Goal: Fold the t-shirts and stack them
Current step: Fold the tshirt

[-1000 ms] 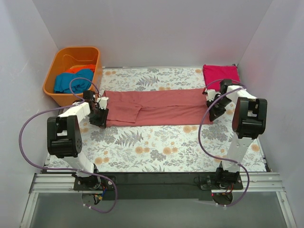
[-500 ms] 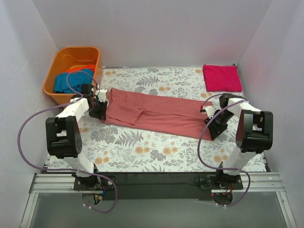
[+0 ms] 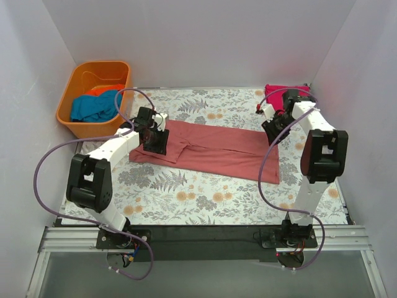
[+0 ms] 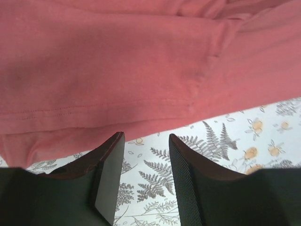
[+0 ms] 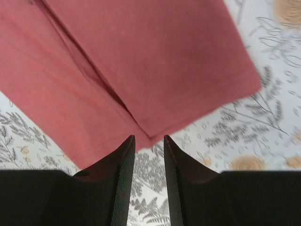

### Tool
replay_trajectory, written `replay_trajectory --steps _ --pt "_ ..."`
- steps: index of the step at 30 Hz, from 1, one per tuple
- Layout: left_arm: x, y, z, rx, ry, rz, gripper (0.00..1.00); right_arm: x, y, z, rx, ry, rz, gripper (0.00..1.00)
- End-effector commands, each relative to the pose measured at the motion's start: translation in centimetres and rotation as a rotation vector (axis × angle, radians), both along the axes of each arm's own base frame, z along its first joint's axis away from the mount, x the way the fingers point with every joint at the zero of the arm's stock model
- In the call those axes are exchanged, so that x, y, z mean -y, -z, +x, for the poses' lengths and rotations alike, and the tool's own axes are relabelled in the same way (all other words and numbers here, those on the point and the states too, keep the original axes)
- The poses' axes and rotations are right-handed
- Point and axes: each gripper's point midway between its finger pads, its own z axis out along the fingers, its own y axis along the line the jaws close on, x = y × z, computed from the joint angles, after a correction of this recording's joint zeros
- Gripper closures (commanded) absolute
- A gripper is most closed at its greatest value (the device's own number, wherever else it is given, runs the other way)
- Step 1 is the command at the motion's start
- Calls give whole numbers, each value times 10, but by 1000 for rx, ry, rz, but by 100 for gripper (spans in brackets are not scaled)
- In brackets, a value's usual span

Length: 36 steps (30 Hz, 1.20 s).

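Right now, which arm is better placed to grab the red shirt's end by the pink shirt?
Right, I'd say. The right gripper hovers open at that end of the red shirt; the left gripper is over the opposite end.

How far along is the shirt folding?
Done: the pink shirt lies folded, far right. In hand: the red shirt is a long folded strip, left gripper and right gripper open over it. To do: folding it shorter, stacking, then the teal shirt and orange shirt in the tub.

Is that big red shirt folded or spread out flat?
Partly folded: the red shirt lies on the table as a long narrow band, its layers overlapping.
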Motion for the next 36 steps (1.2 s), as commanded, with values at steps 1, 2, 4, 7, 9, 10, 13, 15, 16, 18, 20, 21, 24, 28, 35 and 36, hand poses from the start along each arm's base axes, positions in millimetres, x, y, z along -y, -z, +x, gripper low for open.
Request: replay_trajectory --steps 1,2,4,7,9,10,13,15,16,18,20,21,24,28,35,36 --pt "-4 1 20 26 -90 14 59 -5 25 3 -70 19 1 64" --pt "-4 11 24 7 -97 23 60 -13 35 5 -78 -5 -9 64" --pt "-1 20 26 -15 -94 23 60 -15 48 -1 -101 -21 -35 65" --pt "-3 37 33 -37 -105 45 60 -14 67 -13 -122 -48 -77 65" --pt "-8 56 39 -60 -115 85 61 -13 72 -19 -117 -61 -98 66" --pt "-9 60 42 -66 -112 99 61 -11 81 -34 -149 -79 -115 66" --pt "-20 76 60 -68 -125 133 64 -13 99 -72 -186 -153 -168 68" --pt "-28 79 77 -34 -110 149 64 -27 99 -94 -173 -214 -183 68" --pt "-28 84 90 -23 -97 163 64 -36 100 -107 -185 -237 -169 68" --pt "-27 87 110 10 -59 179 64 -61 100 -147 -223 -298 -160 68" --pt "-11 82 143 45 -19 137 64 -88 90 -175 -229 -354 -111 68" --pt "-5 76 154 62 1 116 64 -117 83 -193 -237 -426 -64 67" --pt "21 26 198 172 27 16 64 -163 45 -202 -224 -452 69 65" --pt "28 -36 209 288 10 -48 62 -163 17 -173 -135 -435 50 65" --pt "46 -56 159 259 52 -134 61 -122 41 -134 -78 -419 -85 68" --pt "49 -44 149 226 56 -130 61 -118 46 -131 -70 -418 -105 69"
